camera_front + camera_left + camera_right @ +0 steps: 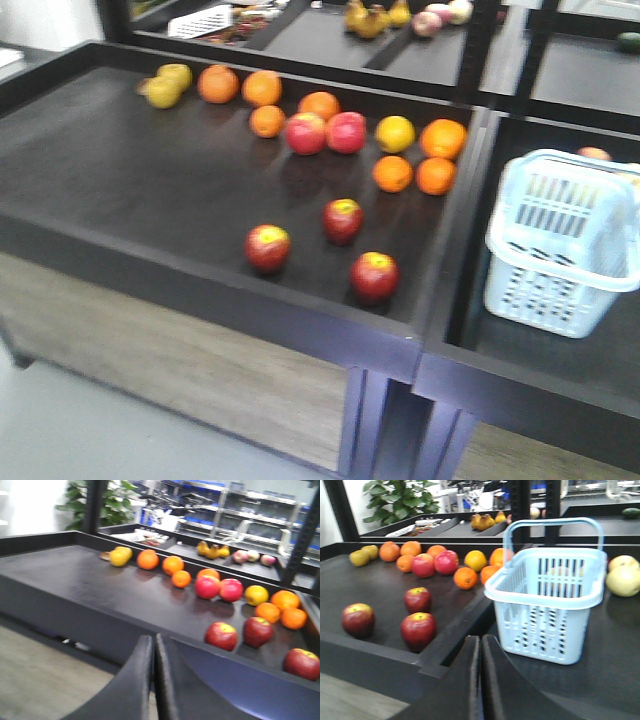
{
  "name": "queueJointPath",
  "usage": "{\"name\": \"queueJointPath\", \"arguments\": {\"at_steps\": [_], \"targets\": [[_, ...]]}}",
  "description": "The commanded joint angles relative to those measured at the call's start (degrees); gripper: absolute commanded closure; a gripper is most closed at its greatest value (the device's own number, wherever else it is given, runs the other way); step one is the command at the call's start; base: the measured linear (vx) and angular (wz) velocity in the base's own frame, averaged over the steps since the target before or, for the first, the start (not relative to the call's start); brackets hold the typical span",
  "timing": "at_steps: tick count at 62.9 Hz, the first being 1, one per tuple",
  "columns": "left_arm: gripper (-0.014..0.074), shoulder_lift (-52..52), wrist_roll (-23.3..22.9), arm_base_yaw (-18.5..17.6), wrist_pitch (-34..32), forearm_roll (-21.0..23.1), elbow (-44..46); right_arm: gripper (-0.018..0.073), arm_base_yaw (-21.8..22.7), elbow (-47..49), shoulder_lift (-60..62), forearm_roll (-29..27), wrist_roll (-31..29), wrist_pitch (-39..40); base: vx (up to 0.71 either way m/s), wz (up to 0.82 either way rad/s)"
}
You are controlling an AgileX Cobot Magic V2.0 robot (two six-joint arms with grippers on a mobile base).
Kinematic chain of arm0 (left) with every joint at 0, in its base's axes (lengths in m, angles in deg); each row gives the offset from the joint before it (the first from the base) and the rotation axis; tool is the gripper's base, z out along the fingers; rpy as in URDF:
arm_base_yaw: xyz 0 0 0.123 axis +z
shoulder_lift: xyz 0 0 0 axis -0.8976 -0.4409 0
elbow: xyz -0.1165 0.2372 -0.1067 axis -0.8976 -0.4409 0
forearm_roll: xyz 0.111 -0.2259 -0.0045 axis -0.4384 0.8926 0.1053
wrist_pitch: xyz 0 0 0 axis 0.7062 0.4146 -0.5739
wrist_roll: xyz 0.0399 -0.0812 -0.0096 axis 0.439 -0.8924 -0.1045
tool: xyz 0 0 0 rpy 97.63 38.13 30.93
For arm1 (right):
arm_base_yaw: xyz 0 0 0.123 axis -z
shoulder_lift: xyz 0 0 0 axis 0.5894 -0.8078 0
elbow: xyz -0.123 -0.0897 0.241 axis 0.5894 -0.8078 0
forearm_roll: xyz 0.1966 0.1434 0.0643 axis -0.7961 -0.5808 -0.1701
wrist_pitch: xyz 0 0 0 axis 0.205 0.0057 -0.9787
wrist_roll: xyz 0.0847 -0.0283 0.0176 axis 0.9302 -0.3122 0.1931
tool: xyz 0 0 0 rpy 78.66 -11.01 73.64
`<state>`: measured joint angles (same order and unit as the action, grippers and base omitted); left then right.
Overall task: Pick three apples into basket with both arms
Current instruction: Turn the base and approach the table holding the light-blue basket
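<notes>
Bench, dark, with a raised rim, split by a divider into a wide left bay and a narrower right bay. Basket, pale blue with slotted walls, stands upright in the right bay, just beside the divider. No apple shows inside it.

The three dark red apples lie in the left bay near its front edge, apart from one another. One lies to the left, one further back, and one closest to the divider. Behind them sit oranges, two brighter red fruits and yellow fruits, which are not my concern.

My left tool and my right tool each hold their fingers pressed together with nothing between them. Both hang outside the front rim.

I judge that the approach to the first pick is in hand and that no apple is placed yet. The next move calls for parting the fingers, clearing the front rim and descending over an apple. The right arm suits the apple near the divider, and the left arm suits the leftmost one.
</notes>
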<state>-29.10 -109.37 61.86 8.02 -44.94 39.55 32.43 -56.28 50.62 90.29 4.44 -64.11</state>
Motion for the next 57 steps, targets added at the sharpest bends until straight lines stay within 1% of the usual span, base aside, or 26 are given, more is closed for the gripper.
{"name": "queueJointPath", "arguments": {"at_steps": [1, 57], "targets": [[0.0603, 0.92, -0.33, 0.08, -3.93, -0.11, -0.53, 0.0566, 0.36, -0.77, 0.73, 0.72, 0.03, 4.39, 0.08, -0.41], [0.0603, 0.92, -0.33, 0.08, -3.93, -0.11, -0.53, 0.0566, 0.36, -0.77, 0.73, 0.72, 0.03, 4.39, 0.07, -0.43]]}}
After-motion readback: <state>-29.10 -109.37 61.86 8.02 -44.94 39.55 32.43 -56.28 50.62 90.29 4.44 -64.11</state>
